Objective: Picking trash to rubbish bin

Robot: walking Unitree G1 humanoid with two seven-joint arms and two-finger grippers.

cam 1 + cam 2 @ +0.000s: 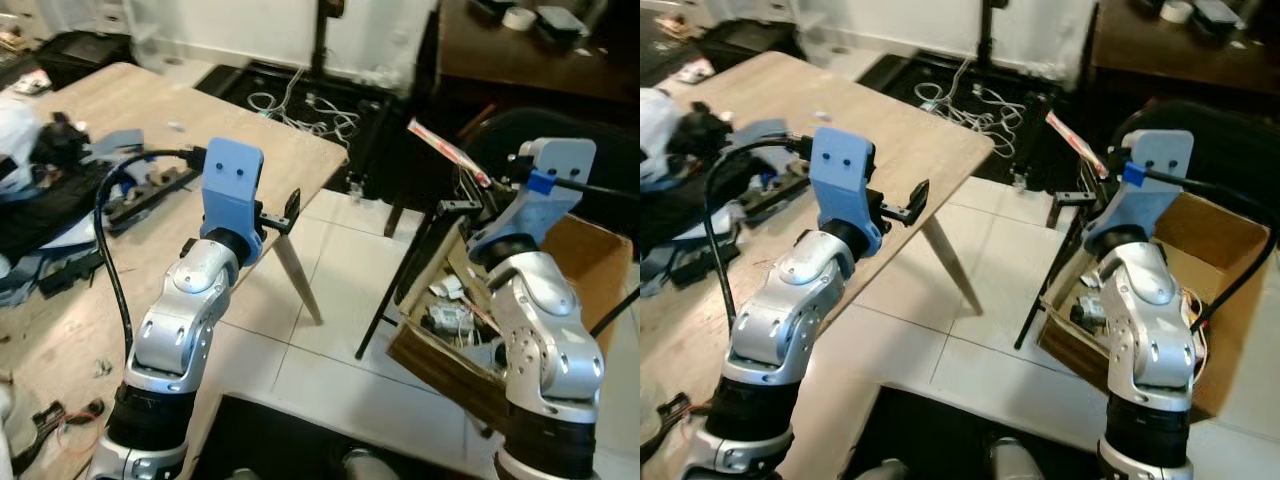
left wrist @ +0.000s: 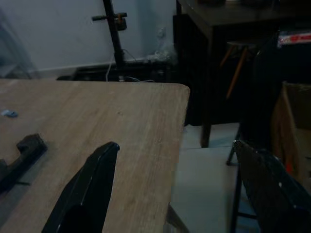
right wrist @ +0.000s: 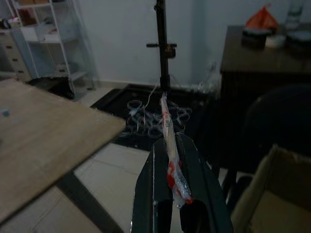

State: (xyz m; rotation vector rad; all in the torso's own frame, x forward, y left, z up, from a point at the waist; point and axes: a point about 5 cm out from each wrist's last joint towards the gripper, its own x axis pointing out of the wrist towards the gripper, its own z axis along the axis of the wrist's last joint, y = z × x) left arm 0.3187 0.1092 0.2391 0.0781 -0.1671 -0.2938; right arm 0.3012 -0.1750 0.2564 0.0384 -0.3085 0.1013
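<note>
A long thin red-and-white wrapper [image 3: 167, 127] is pinched between my right gripper [image 3: 170, 141] fingers, and its free end sticks up and away past the tips. In the left eye view the wrapper [image 1: 446, 146] hangs in the air above the far-left corner of the brown cardboard box [image 1: 592, 252], which holds assorted rubbish. My left gripper [image 1: 286, 211] is open with nothing in it, held above the corner of the wooden table [image 1: 150, 110]; its two black fingers [image 2: 92, 179] stand wide apart.
Dark tools, cables and cloth clutter [image 1: 60, 180] lie on the table's left part. A black stand's legs [image 1: 400, 280] lean on the tiled floor between table and box. White cables [image 1: 310, 110] lie on the far floor. A dark chair [image 1: 590, 135] and desk [image 1: 560, 55] stand behind the box.
</note>
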